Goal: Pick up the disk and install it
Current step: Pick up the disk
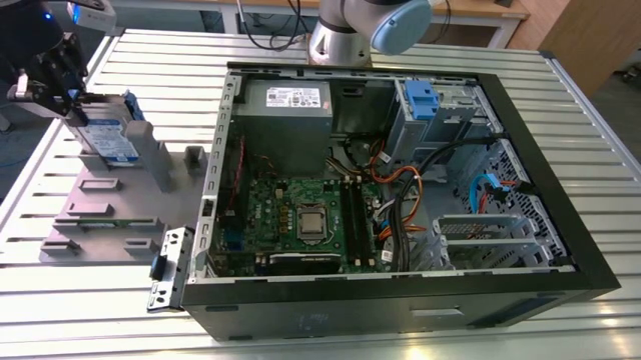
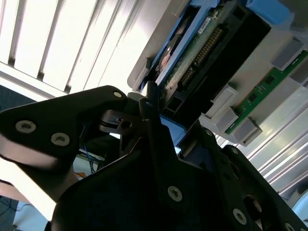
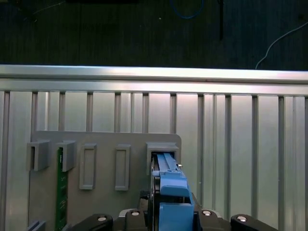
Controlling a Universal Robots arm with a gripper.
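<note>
The open computer case (image 1: 401,289) lies right beside the grey holder (image 1: 100,217), where the disk (image 1: 110,146) stands upright in a slot. The gripper (image 1: 82,112) looks clamped on its edge. A skewed pull could jam it or let it slip.

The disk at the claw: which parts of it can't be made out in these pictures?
- Exterior view: the claw covers the top of the disk, and the grey holder hides its bottom edge. The label's print is too small to read.
- First wrist view: the disk stands edge-on, so neither face shows. The picture's edge cuts off its near end.
- Second wrist view: the claw's black body covers one end of the disk.
</note>
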